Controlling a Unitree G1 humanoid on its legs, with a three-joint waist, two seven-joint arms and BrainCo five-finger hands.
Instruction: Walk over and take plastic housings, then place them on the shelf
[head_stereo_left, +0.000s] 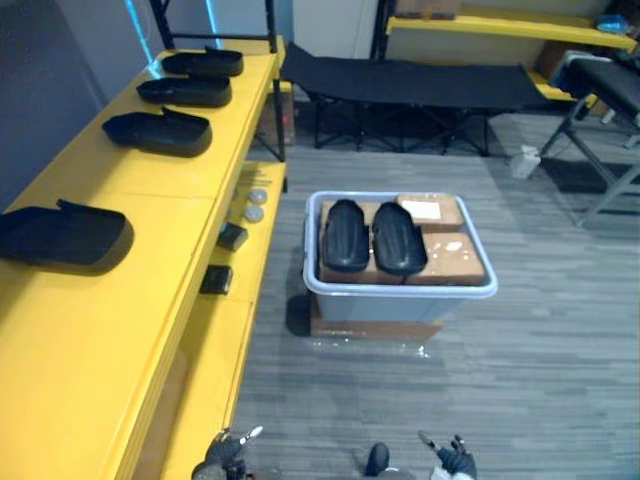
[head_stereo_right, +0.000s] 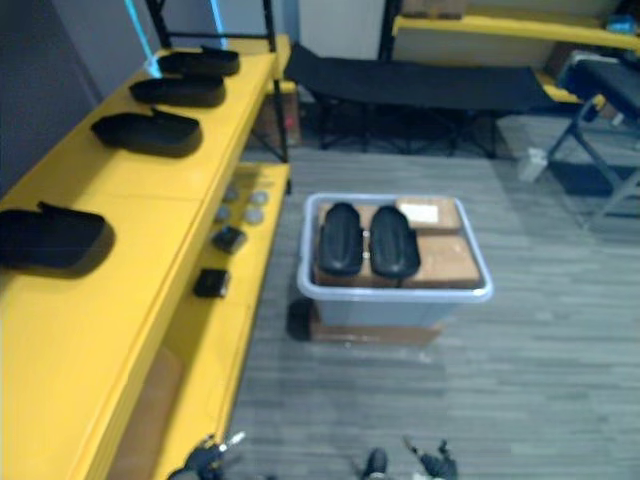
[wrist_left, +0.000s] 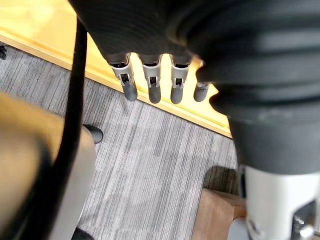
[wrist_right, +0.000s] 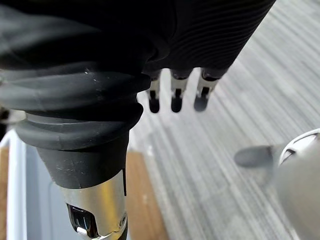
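Two black plastic housings (head_stereo_left: 346, 235) (head_stereo_left: 398, 238) lie side by side on cardboard boxes (head_stereo_left: 445, 255) inside a grey-blue bin (head_stereo_left: 400, 288) on a cardboard box ahead. Several more black housings (head_stereo_left: 62, 236) (head_stereo_left: 158, 132) lie in a row along the top of the long yellow shelf (head_stereo_left: 120, 320) on the left. My left hand (head_stereo_left: 228, 450) hangs low beside the shelf's near end, its fingers (wrist_left: 152, 85) straight and holding nothing. My right hand (head_stereo_left: 450, 460) hangs low over the floor, well short of the bin, with fingers (wrist_right: 176, 97) straight and empty.
Small black blocks (head_stereo_left: 216, 279) and round discs (head_stereo_left: 255, 205) sit on the shelf's lower level. A black folding cot (head_stereo_left: 410, 85) spans the back, with a chair frame (head_stereo_left: 600, 120) at the right and a white bottle (head_stereo_left: 524, 161) on the floor. Grey floor lies between me and the bin.
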